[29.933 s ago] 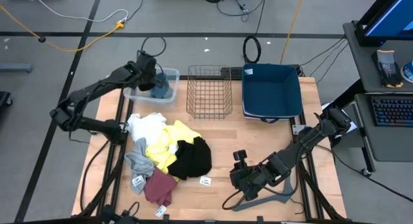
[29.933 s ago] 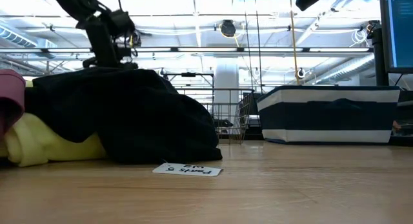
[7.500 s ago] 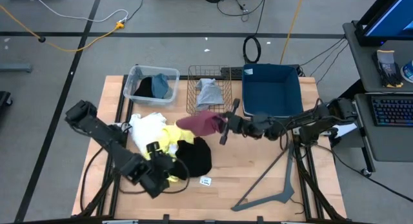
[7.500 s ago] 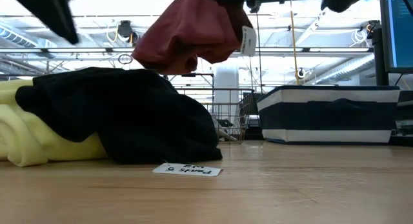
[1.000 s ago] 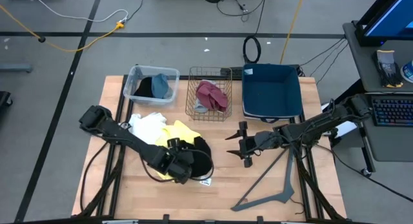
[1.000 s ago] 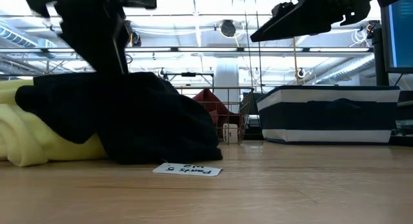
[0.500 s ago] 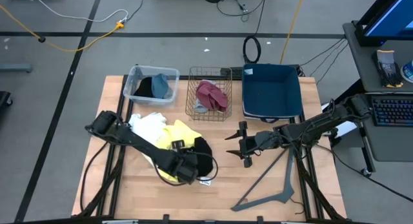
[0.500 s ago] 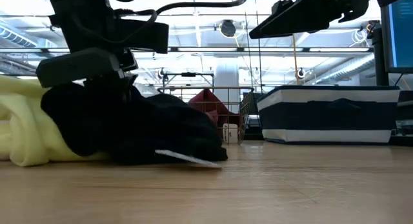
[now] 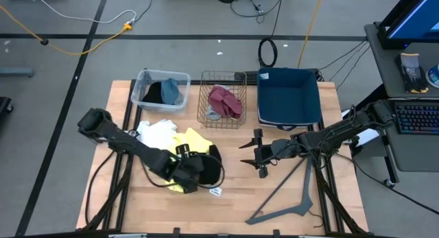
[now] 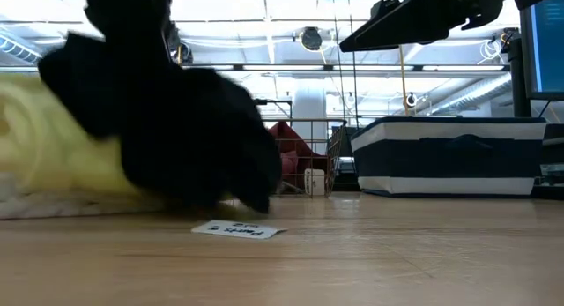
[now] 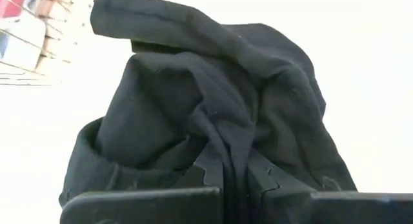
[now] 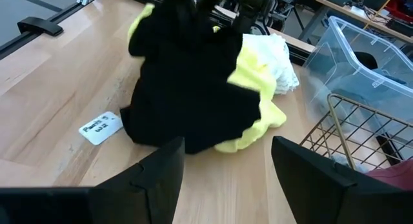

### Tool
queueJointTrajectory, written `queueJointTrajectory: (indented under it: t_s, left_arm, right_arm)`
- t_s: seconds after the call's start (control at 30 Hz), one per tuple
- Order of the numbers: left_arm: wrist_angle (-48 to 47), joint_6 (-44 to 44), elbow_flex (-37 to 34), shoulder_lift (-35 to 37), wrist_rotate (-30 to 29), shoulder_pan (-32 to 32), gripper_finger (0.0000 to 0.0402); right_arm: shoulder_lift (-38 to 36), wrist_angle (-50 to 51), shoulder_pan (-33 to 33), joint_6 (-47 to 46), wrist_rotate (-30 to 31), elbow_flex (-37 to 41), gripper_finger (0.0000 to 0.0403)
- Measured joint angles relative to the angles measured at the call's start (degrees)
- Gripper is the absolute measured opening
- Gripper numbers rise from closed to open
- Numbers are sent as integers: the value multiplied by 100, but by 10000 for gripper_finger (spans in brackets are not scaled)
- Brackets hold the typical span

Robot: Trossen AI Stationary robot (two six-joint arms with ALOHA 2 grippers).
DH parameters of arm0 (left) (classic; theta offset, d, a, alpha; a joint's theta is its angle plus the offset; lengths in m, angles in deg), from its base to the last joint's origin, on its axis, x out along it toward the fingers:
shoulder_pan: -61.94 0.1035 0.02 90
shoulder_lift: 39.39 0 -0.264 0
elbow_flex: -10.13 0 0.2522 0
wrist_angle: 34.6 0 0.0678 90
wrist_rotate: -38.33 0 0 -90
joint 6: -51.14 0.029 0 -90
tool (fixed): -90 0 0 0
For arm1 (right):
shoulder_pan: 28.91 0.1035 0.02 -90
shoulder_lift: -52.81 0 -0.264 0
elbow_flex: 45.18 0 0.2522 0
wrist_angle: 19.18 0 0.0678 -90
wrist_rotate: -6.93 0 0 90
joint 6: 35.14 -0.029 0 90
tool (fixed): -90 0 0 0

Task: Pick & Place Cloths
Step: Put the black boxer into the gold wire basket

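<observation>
The left gripper (image 9: 194, 171) is clamped on the black cloth (image 9: 208, 171), which hangs lifted beside the yellow cloth (image 9: 185, 143) and white cloth (image 9: 156, 134) near the table's (image 9: 274, 204) left middle. Bare wood lies open toward the front edge, where 1 white tag (image 10: 238, 230) rests. The right gripper (image 9: 258, 154) hovers mid-table, its 2 fingers (image 12: 158, 175) spread and holding nothing, well clear of the wire basket (image 9: 223, 97).

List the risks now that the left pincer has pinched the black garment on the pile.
1. The black fabric garment lies against the yellow soft garment; lifting may drag it along.
2. The left pincer pinches only a narrow fold, so the garment may slip free.
3. Its white paper tag trails on the wooden table and could snag.
</observation>
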Motion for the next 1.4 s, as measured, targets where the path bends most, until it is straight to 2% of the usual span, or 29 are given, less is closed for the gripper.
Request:
queueJointTrajectory:
  t_s: [0.33,0.53,0.8,1.13,1.4]
  left_arm:
    - [427,-221,2,1300,-393,-487,5]
    - [664,-128,2,1815,-784,-709,6]
    - [690,77,2,1945,-1076,-820,5]
    - [763,176,2,1945,-1093,-815,54]
    - [961,472,4,1945,-1086,-804,50]
  right_arm:
    - [0,-109,0,2,0,0,228]
    - [0,-111,0,2,0,0,224]
    - [0,-119,0,2,0,0,228]
    - [0,-119,0,2,0,0,226]
    - [0,-119,0,2,0,0,228]
